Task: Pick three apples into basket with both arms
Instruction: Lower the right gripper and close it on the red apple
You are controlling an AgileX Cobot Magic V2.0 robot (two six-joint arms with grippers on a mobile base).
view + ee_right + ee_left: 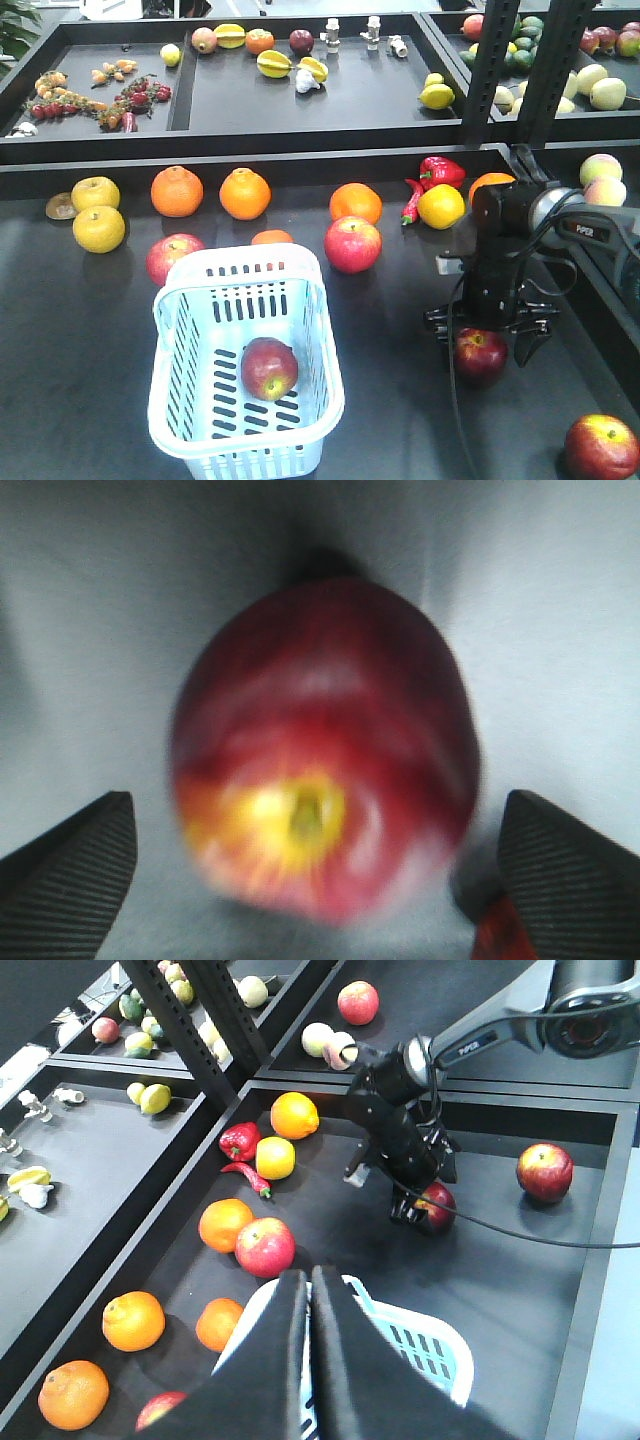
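Note:
The pale blue basket [165, 400] stands front centre with one dark red apple [268, 367] lying in it. My right gripper [490, 335] points down, open, its jaws on either side of a second dark apple [481, 355] on the black table. In the right wrist view this apple [325, 750] fills the space between the spread fingers [75, 880] without touching them. A third dark apple [600, 447] lies at the front right. My left gripper [308, 1278] is shut on nothing and is held high, away from the basket; the front view does not show it.
Lighter red apples [352, 244] [174, 257] sit behind the basket, with oranges [177, 191], yellow apples [98, 228], a lemon [441, 206] and red peppers [440, 172] further back. A raised tray edge [250, 150] and black rack posts [490, 70] bound the far side.

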